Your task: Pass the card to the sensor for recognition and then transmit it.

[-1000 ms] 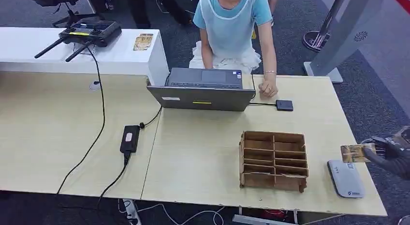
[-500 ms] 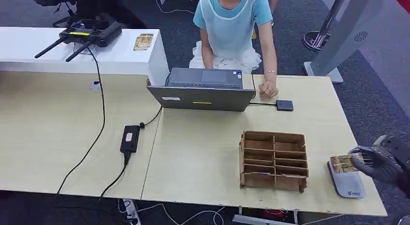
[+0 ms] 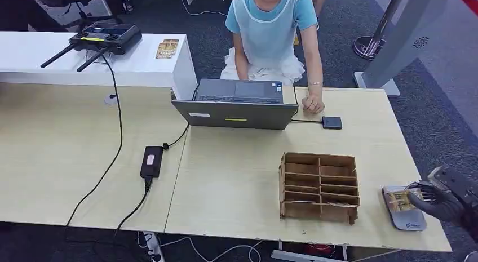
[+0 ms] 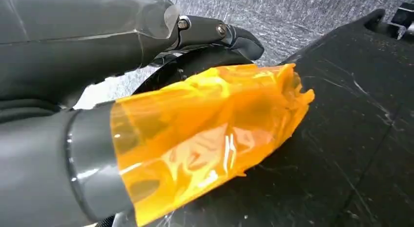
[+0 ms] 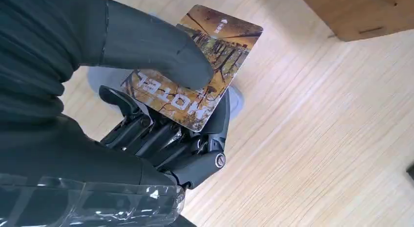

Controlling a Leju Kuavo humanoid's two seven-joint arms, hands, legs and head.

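- Lower and further inward than a second ago, the right hand (image 3: 442, 197) now holds the card (image 3: 401, 199) directly over the grey sensor (image 3: 403, 211) at the worktop's (image 3: 237, 183) right edge.
- Thumb and fingers pinch the card, face up, its long axis pointing away from the hand toward the wooden organiser (image 3: 319, 187).
- Whether card touches sensor, I cannot tell.
- Left hand (image 4: 73, 90) hangs away, its state unclear.

Office: desks (image 3: 237, 177), laptop (image 3: 237, 104), carpet (image 3: 434, 121)
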